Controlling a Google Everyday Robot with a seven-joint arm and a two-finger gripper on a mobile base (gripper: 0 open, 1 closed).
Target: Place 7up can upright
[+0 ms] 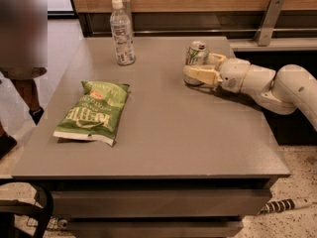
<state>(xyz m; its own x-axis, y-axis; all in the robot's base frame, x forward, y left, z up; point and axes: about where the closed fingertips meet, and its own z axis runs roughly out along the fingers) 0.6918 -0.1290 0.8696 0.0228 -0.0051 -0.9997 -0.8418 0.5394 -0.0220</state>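
Note:
The 7up can (196, 52), silver and green with a shiny top, stands upright on the grey table (163, 128) at its far right. My gripper (199, 67) reaches in from the right on a white arm (267, 83) and is open around the can. One cream finger (198, 75) crosses the can's lower front and leaves its base showing. The other finger sits behind the can on its right.
A clear water bottle (122, 32) with a white cap stands at the back left. A green chip bag (94, 112) lies flat on the left half. A person stands off the table's left edge. A wooden wall and metal rail run behind.

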